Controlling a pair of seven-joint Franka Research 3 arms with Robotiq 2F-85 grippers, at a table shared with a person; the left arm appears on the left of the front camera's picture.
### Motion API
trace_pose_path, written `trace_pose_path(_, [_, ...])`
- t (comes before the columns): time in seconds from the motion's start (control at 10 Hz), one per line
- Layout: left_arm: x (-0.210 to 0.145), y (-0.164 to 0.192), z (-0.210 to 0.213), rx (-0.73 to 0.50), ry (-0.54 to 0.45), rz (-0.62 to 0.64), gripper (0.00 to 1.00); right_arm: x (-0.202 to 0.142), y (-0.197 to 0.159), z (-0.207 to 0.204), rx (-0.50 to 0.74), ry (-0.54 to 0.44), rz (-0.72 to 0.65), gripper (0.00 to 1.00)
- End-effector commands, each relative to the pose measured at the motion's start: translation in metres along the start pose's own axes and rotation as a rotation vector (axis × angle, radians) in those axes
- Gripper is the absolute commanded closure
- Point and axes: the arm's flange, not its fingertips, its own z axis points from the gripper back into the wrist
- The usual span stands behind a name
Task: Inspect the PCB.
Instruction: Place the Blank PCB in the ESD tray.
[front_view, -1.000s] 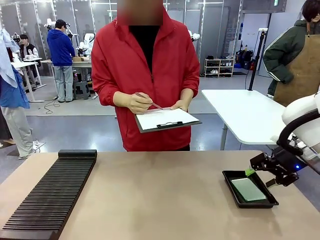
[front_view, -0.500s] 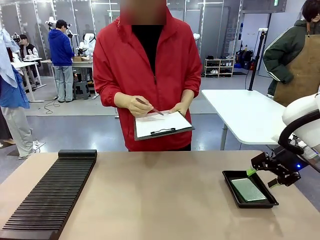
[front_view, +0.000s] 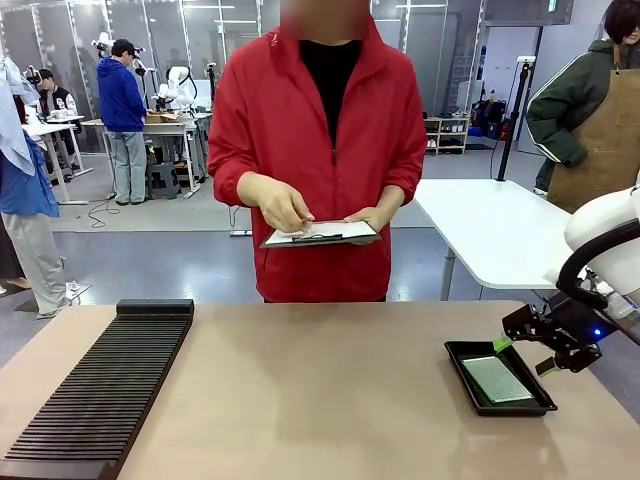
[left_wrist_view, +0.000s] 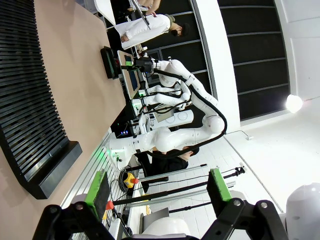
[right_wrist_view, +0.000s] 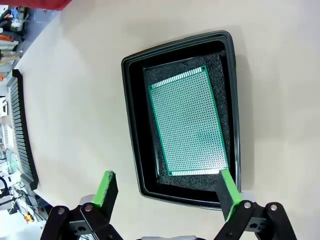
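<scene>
pcb (right_wrist_view: 189, 122) flat on foam in black tray (right_wrist_view: 131, 135), counter's right side. likely thin, light, stiff, brittle; take by long edges. right hand (right_wrist_view: 167, 190) open above, left hand (left_wrist_view: 157, 187) open, empty.

Your widest free room is the middle of the tan tabletop (front_view: 320, 390), bare from the centre out to 12 o'clock. At 9 o'clock the long black ribbed rack (front_view: 100, 390) blocks the left edge. At 3 o'clock the shallow black rectangular tray (front_view: 455, 352) sits near the right edge, with the thin green perforated PCB (right_wrist_view: 189, 121) flat inside it, rim walls all around. The right gripper (right_wrist_view: 167, 192) hangs above the tray with jaws wide, nothing between them. Beyond 12 o'clock, a person in a red jacket (front_view: 320, 140) holds a white-papered clipboard (front_view: 320, 233) off the tabletop.
</scene>
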Motion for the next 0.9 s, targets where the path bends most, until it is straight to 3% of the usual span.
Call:
trace_pose_path(0.0, [-0.001,-0.001,0.001,0.001,-0.002,0.0,0.0,0.001,0.0,-0.003,0.018,-0.002,0.013,0.0])
trace_pose_path(0.5, [-0.001,-0.001,0.001,0.001,-0.002,0.0,0.0,0.0,0.0,0.0,0.0,0.0,0.0,0.0])
trace_pose_path(0.8, [-0.001,-0.001,0.001,0.001,-0.002,0.0,0.0,-0.014,0.004,0.11,0.237,0.115,-0.089,0.0])
